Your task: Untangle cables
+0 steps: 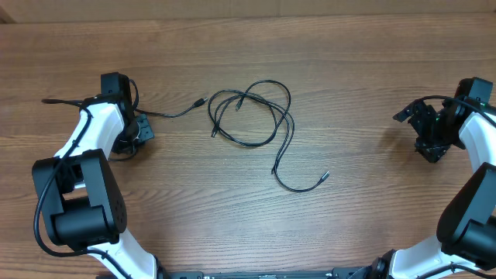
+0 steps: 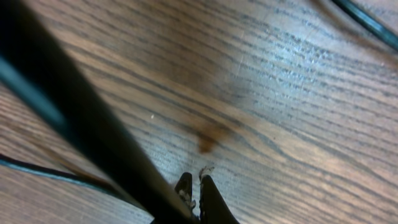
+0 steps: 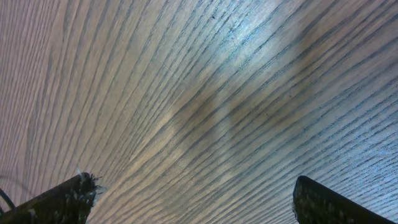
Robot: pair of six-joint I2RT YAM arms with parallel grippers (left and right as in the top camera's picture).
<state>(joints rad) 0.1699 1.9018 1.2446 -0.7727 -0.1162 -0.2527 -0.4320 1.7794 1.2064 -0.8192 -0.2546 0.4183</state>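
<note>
Overhead, cables: the thin black flexible cables (image 1: 252,116) lay in a loose knotted loop at the middle of the brown wood-grain table (image 1: 349,54), with one silver-tipped tail (image 1: 324,176) trailing out toward the near right.
Overhead, stray cord: a single thin black cord (image 1: 174,114) ran from the tangle's left side, its plug end (image 1: 201,101) just beside the loop, straight to my left gripper (image 1: 143,126).
Overhead, right side: my right gripper (image 1: 418,132) sat well apart from every cable, off at the table's right.
Left wrist, grip: my left gripper (image 2: 194,186) had its jaws pressed together. A thin black line (image 2: 37,169) led in toward them, but a broad blurred dark band (image 2: 74,106) hid the pinch, so I could not tell whether the cord was caught.
Right wrist, grip: my right gripper (image 3: 196,190) stood spread wide, with only bare wood between its fingers (image 3: 62,199); it held nothing.
Step in hand: I judged this to be the first grab, taking the stray cord's far end.
Next move: it called for a slow pull leftward, away from the loop. I would need to watch that the plug slid clear and did not drag the knot along. My right gripper could stay open and still at the table's right.
</note>
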